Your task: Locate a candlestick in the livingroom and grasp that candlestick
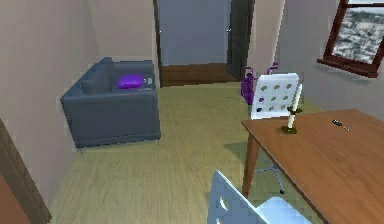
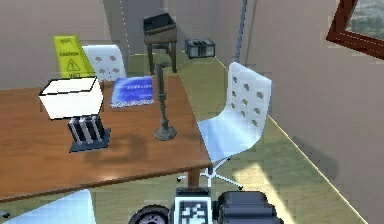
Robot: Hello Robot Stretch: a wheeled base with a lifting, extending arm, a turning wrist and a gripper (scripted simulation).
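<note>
A tall dark grey candlestick (image 2: 162,105) with a round foot stands upright on the brown wooden table (image 2: 60,155), near its right edge in the arm side view. At that view's bottom edge the gripper (image 2: 150,215) shows as a dark body beside a white marked square (image 2: 195,210). Its far end is cut off, so I cannot tell whether it holds anything. In the forward view a white candle in a small dark holder (image 1: 292,118) stands at the near corner of a wooden table (image 1: 330,165).
On the table sit a white box on a dark stand (image 2: 75,105) and a blue item (image 2: 133,92); a yellow sign (image 2: 68,55) stands beyond the table. White perforated chairs (image 2: 240,110) (image 1: 275,95) flank it. A grey armchair (image 1: 110,105) stands left of a doorway (image 1: 195,40), with open floor between.
</note>
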